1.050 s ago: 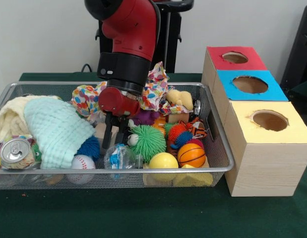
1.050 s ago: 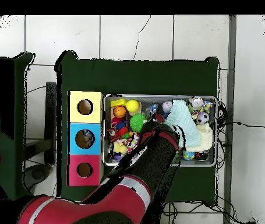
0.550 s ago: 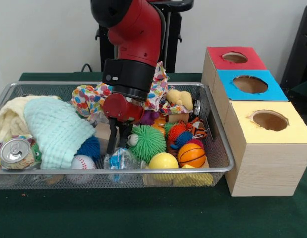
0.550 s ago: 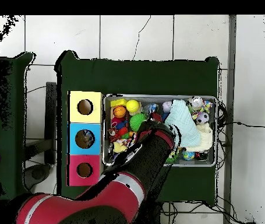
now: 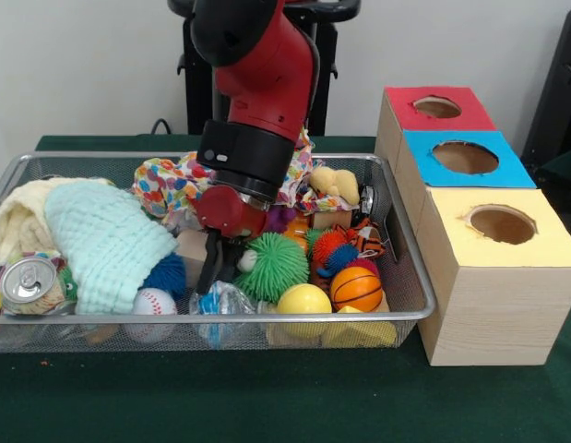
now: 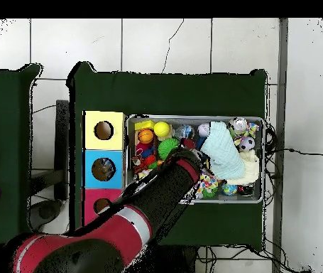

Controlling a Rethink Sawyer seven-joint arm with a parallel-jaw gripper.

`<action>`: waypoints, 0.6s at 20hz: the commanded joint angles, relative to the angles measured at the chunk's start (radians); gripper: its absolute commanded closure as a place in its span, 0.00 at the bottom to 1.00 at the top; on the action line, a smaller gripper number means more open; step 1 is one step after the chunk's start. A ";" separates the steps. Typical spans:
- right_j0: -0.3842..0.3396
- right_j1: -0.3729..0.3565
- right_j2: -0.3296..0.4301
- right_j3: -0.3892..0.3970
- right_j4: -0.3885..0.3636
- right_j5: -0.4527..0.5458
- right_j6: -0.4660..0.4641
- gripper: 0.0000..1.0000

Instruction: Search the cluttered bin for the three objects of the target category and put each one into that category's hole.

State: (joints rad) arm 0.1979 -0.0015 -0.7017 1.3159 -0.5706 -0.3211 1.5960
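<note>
The red and black arm [image 5: 257, 83] descends from above into the wire mesh bin [image 5: 410, 277], its wrist tilted so that the gripper [image 5: 214, 269] points down and slightly toward the near rim. In the overhead view the arm [image 6: 150, 206] crosses the bin's edge [image 6: 265, 160] diagonally and covers the middle of the contents.

The gripper's dark fingers sit low among the clutter, between the green spiky ball [image 5: 276, 265] and the blue spiky ball [image 5: 165, 274], just above a crumpled clear plastic bottle [image 5: 222, 300]. The fingers are apart, but whether they are closed on anything cannot be told; their tips are down at the bottle.

Ball-type objects lie along the near side of the bin: a baseball [image 5: 154, 303], a yellow ball [image 5: 303, 300] and a small basketball [image 5: 356, 288]. A mint green cloth [image 5: 105, 240] and a cream towel [image 5: 17, 221] fill the other end, with a drink can [image 5: 27, 280] beside them. A spotted fabric [image 5: 165, 180] lies behind the wrist.

Beside the bin stands a wooden box with three holes, topped yellow [image 5: 502, 224], blue [image 5: 465, 157] and red [image 5: 437, 107].
</note>
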 commanded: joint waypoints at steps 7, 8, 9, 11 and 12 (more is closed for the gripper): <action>0.094 0.211 -0.124 -0.078 0.244 -0.138 -0.010 0.00; 0.103 0.228 -0.146 -0.078 0.269 -0.151 -0.004 1.00; 0.104 0.228 -0.146 -0.076 0.274 -0.157 -0.003 1.00; 0.105 0.228 -0.145 -0.074 0.284 -0.169 0.001 1.00; 0.098 0.203 -0.116 -0.068 0.265 -0.159 0.034 1.00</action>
State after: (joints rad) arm 0.3012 0.1515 -0.8584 1.3158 -0.4000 -0.3711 1.5960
